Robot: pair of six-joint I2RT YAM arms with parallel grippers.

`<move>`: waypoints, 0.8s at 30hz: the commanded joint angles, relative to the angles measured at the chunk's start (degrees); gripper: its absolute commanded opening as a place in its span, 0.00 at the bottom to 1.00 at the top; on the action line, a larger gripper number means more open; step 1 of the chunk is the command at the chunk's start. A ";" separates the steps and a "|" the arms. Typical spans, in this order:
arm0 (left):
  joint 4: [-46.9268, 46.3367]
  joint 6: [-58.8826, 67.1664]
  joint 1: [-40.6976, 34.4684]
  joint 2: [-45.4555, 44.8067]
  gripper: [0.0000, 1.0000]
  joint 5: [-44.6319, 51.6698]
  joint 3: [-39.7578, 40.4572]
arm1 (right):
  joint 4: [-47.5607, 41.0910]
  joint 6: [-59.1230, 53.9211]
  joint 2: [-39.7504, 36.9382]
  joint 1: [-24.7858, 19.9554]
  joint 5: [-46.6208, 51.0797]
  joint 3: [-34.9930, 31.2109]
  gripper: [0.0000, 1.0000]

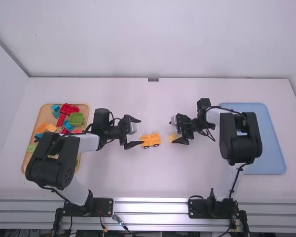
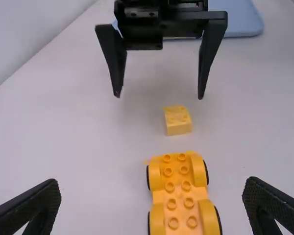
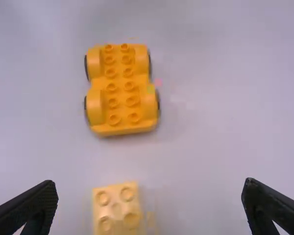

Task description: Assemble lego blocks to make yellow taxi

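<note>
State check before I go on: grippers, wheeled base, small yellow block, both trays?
Left gripper: open.
Right gripper: open, small block between its fingers, not gripped.
Wheeled base: upright, studs up, nothing built on it.
Small yellow block: studs up, separate from the base.
Tan tray: flat, holding jumbled loose blocks.
Blue tray: flat on the table.

I can read no text; no labels or brands legible to me; no numbers, no signs I can make out either.
</note>
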 commanded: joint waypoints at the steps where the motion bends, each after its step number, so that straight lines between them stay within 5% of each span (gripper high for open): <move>1: 0.92 -0.79 -1.31 0.96 0.99 -1.73 -1.73 | -3.30 -4.55 4.00 -0.92 -2.78 2.21 0.99; 12: 1.60 -0.70 -1.55 4.07 0.99 -1.68 -2.21 | -7.17 -9.73 12.22 -1.95 -3.69 7.10 0.99; 15: 1.62 -0.87 -1.57 6.49 0.99 -1.44 -1.01 | -6.95 -9.99 12.63 -1.95 -3.54 6.97 0.90; 17: 1.60 -0.81 -1.51 8.33 0.99 0.66 0.13 | -6.84 -9.99 12.63 -1.86 -3.30 6.95 0.61; 18: 1.57 -0.50 -1.53 8.81 0.99 1.66 0.46 | -6.95 -9.94 12.63 -1.92 -2.93 6.95 0.56; 24: 1.70 -0.22 -1.60 9.64 0.99 5.16 0.92 | -7.06 -9.33 12.63 -1.86 -0.52 6.93 0.46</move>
